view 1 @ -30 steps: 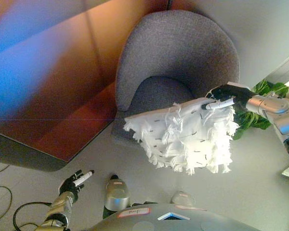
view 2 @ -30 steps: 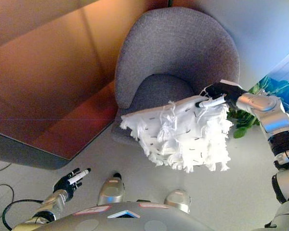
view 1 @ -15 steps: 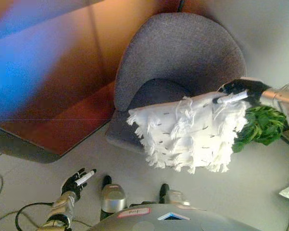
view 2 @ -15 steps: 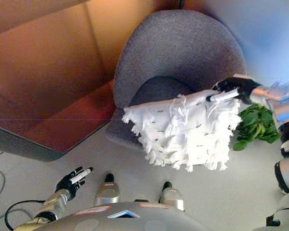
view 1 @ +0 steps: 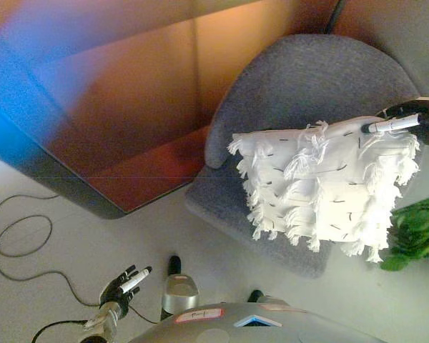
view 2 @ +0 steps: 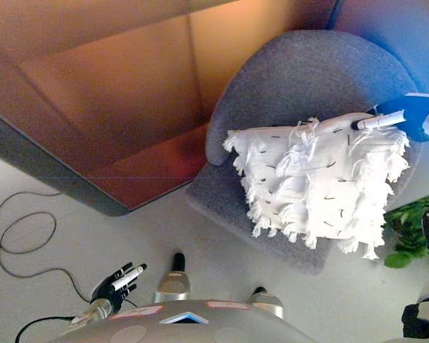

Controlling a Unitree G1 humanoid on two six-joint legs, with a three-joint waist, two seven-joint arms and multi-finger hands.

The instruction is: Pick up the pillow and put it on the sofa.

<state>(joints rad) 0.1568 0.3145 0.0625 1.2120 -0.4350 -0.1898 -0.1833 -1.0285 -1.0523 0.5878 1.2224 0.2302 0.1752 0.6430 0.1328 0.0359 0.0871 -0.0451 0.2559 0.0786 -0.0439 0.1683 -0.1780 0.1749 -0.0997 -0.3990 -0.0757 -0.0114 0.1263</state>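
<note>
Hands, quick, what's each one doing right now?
Left hand: open, holding nothing, low near the floor.
Right hand: shut on the pillow's top corner, holding it over the sofa.

Right hand [view 1: 407, 123] raised at far right, fingers pinched shut on cloth; left hand [view 1: 123, 284] low, fingers relaxed.

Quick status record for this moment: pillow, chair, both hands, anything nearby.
pillow: white fringed pillow, hanging in the air in front of the chair's backrest, over the seat
sofa: grey round-backed armchair, nothing resting on its seat
right hand: right hand pinches the pillow's top right corner
left hand: left hand low at lower left, fingers relaxed, holding nothing
nearby: green plant to the chair's right
</note>
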